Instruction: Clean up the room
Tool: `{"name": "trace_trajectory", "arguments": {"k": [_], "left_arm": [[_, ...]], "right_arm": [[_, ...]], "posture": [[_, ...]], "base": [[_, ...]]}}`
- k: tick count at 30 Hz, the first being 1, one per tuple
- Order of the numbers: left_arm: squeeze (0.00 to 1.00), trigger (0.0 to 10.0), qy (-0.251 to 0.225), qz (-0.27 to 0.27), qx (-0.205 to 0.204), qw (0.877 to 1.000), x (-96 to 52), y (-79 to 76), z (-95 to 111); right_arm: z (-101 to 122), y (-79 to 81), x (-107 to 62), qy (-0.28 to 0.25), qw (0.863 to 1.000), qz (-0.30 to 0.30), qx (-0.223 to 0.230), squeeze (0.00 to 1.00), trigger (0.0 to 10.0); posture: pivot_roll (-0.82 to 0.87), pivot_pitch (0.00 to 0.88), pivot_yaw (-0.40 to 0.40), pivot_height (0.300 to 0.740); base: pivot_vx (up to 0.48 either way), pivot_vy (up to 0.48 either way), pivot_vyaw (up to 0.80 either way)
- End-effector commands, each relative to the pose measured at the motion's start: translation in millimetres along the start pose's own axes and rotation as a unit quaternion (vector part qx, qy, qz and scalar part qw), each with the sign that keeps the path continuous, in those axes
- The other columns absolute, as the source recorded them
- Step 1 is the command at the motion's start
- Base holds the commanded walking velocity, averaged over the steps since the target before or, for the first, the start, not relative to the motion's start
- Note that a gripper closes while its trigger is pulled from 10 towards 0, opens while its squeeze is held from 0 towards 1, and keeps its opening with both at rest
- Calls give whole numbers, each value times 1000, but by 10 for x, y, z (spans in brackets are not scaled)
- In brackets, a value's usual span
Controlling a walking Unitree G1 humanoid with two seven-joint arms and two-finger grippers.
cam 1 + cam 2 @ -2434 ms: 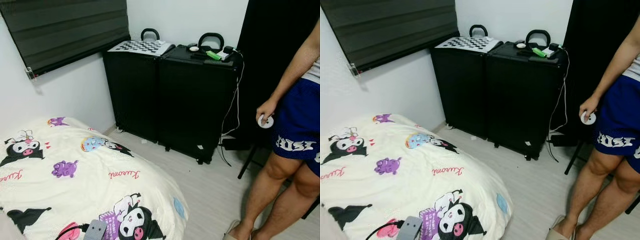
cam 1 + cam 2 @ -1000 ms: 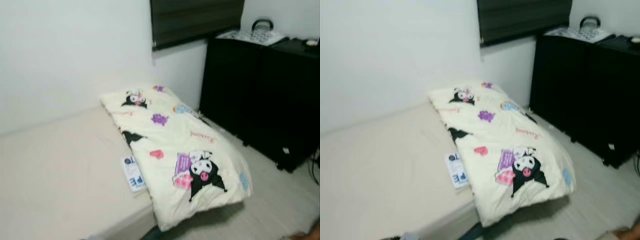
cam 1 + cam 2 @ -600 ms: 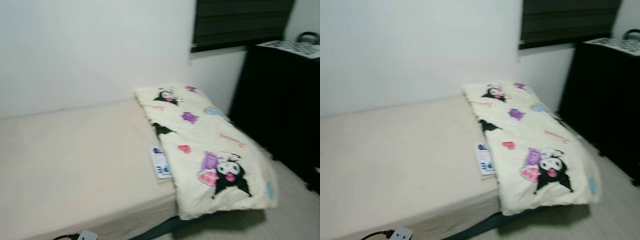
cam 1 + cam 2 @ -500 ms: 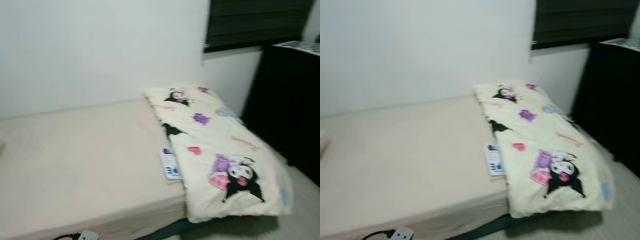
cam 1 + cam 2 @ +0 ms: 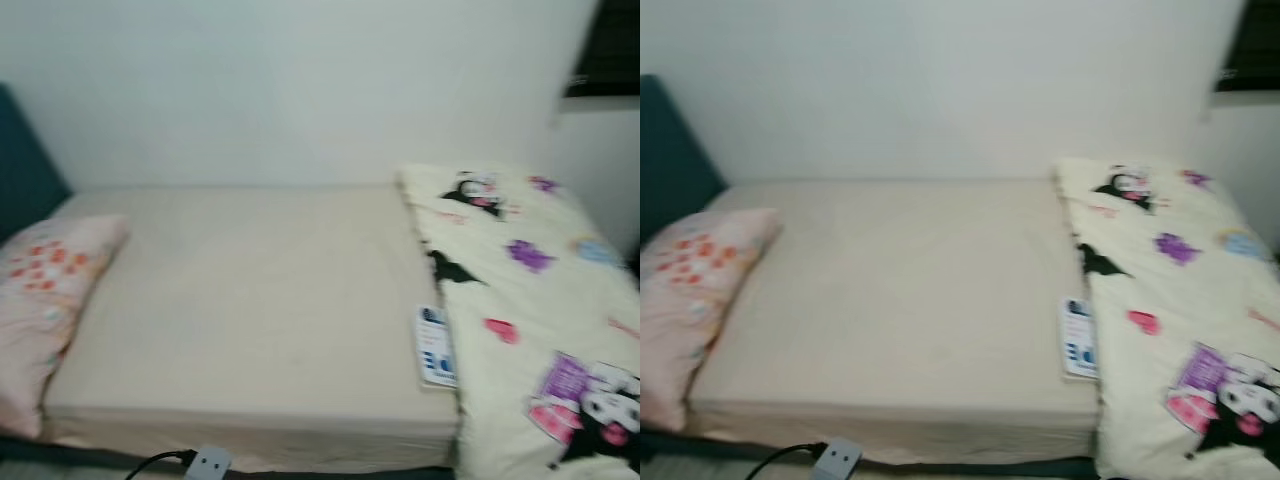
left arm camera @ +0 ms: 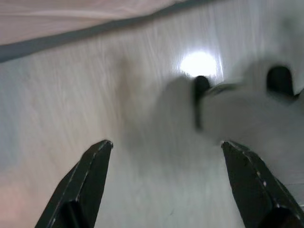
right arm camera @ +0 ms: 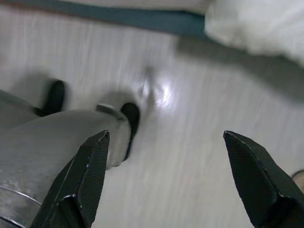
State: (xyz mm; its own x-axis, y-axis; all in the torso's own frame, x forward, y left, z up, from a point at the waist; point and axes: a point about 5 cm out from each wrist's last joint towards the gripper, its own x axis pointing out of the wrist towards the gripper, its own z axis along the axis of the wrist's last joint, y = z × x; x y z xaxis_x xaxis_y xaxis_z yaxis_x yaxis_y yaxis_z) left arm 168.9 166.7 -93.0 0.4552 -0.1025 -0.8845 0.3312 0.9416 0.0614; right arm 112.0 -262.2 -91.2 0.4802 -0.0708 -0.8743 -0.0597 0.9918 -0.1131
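Camera swung left, pillow (image 5: 45,300) now visible | booklet (image 5: 436,346) beside cartoon blanket (image 5: 530,290) on bed (image 5: 250,310) | left gripper (image 6: 166,183), right gripper (image 7: 166,180) both spread wide above floor (image 7: 190,118)

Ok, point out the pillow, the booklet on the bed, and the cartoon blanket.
pillow (image 5: 50,300), left eye view, middle of its flowered top.
booklet (image 5: 1078,338), right eye view, centre of its cover.
blanket (image 5: 1170,300), right eye view, plain cream patch near the pink heart.

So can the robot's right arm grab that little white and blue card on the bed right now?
Probably not yet. The right gripper hangs open, over the floor, while the card lies up on the bed beside the blanket. Nothing covers it, though.
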Motion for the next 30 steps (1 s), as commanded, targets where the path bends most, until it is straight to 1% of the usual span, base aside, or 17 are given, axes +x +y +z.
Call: {"name": "trace_trajectory", "arguments": {"k": [1, 2, 3, 4, 5, 6, 7, 12, 14, 18, 20, 22, 25, 26, 27, 28, 30], "left_arm": [[0, 10000, 9, 6, 5, 1000, -6, 27, -36], [0, 10000, 7, 6, 0, 1000, -5, 15, -35], [0, 10000, 7, 6, 0, 1000, -5, 15, -35], [0, 10000, 5, 5, -6, 1000, -6, 16, -35], [0, 10000, 5, 5, -6, 1000, -6, 16, -35], [0, 10000, 2, 4, -15, 1000, -12, 40, -45], [0, 10000, -1, 4, -23, 1000, -22, 83, -56], [0, 10000, -11, 4, -42, 999, -43, 166, -71], [0, 10000, -35, 1, -57, 998, -65, 254, -38], [0, 10000, -55, -8, -58, 997, -65, 249, 21], [0, 10000, -86, -27, -66, 994, -43, 177, 184], [0, 10000, -86, -27, -66, 994, -43, 177, 184], [0, 10000, -131, -61, -80, 986, -25, 80, 466], [0, 10000, -131, -61, -80, 986, -25, 80, 466], [0, 10000, -146, -73, -81, 983, -23, 46, 577], [0, 10000, -146, -73, -81, 983, -23, 46, 577], [0, 10000, -177, -92, -77, 977, -31, -11, 790]], "right_arm": [[14, 36, 6, -10, 1000, 5, 9, 0, 10000], [406, 182, 110, -56, 998, 20, 6, 0, 10000], [406, 182, 110, -56, 998, 20, 6, 0, 10000], [787, 308, 163, -103, 994, 34, 4, 0, 10000], [787, 308, 163, -103, 994, 34, 4, 0, 10000], [1099, 397, 176, -141, 989, 44, 1, 0, 10000], [1324, 438, 167, -170, 984, 48, -2, 0, 10000], [1482, 419, 146, -195, 980, 45, -2, 0, 10000], [1611, 374, 123, -216, 976, 28, -5, 0, 10000], [1672, 340, 111, -224, 974, 14, 1, 0, 10000], [1694, 305, 107, -225, 974, 1, 19, 0, 10000], [1694, 305, 107, -225, 974, 1, 19, 0, 10000], [1717, 265, 104, -224, 974, -18, 27, 0, 10000], [1717, 265, 104, -224, 974, -18, 27, 0, 10000], [1720, 249, 102, -223, 974, -24, 32, 0, 10000], [1720, 249, 102, -223, 974, -24, 32, 0, 10000], [1718, 211, 99, -222, 973, -35, 47, 0, 10000]], "posture": [[59, 0, 14, 740], [57, 0, 12, 740], [57, 0, 12, 740], [57, 0, 10, 740], [57, 0, 10, 740], [56, 0, 10, 740], [55, 0, 10, 740], [52, 0, 8, 740], [51, 1, 5, 740], [51, 1, 4, 740], [51, 3, 3, 740], [51, 3, 3, 740], [51, 3, 3, 740], [51, 3, 3, 740], [51, 3, 3, 740], [51, 3, 3, 740], [46, 6, 5, 740]], "base": [[0, 0, 763], [0, 0, 763], [0, 0, 763], [0, 0, 763], [0, 0, 763], [0, 0, 763], [0, 0, 763], [0, 0, 763], [0, 0, 663], [0, -159, 281], [0, -373, 0], [0, -379, 0], [0, -376, 0], [0, -375, 0], [0, -371, 0], [0, -371, 0], [0, -349, 0]]}}
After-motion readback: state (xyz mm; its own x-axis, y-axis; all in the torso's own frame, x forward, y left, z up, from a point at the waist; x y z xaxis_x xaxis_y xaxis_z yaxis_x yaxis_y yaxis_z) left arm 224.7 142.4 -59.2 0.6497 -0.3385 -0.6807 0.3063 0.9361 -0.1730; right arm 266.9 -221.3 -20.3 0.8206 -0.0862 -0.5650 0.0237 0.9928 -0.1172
